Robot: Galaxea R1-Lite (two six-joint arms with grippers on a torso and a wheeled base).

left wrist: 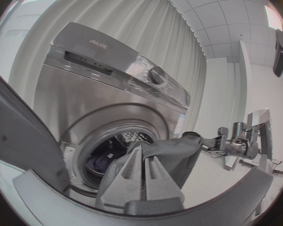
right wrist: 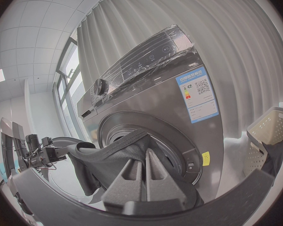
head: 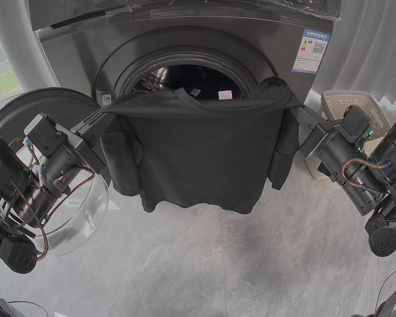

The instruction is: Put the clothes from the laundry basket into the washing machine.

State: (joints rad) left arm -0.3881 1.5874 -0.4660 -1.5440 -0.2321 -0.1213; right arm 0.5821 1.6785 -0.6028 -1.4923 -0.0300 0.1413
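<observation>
A black long-sleeved shirt [head: 202, 150] hangs spread out in front of the washing machine's [head: 185, 31] open drum [head: 189, 82], held by both shoulders. My left gripper [head: 106, 111] is shut on the shirt's left shoulder, seen close in the left wrist view as the left gripper [left wrist: 144, 151] pinching the shirt [left wrist: 173, 154]. My right gripper [head: 295, 106] is shut on the other shoulder; the right wrist view shows the right gripper [right wrist: 144, 156] clamped on the shirt [right wrist: 110, 160]. Sleeves and hem dangle above the floor. The laundry basket [head: 361, 106] stands right of the machine, with dark cloth in the basket [right wrist: 267, 135].
The machine's round door [head: 44, 111] is swung open to the left, behind my left arm, its glass bowl [head: 75, 216] low beside it. Dark clothing lies inside the drum [left wrist: 103, 160]. Grey tiled floor [head: 233, 260] spreads in front. Curtains hang behind the machine.
</observation>
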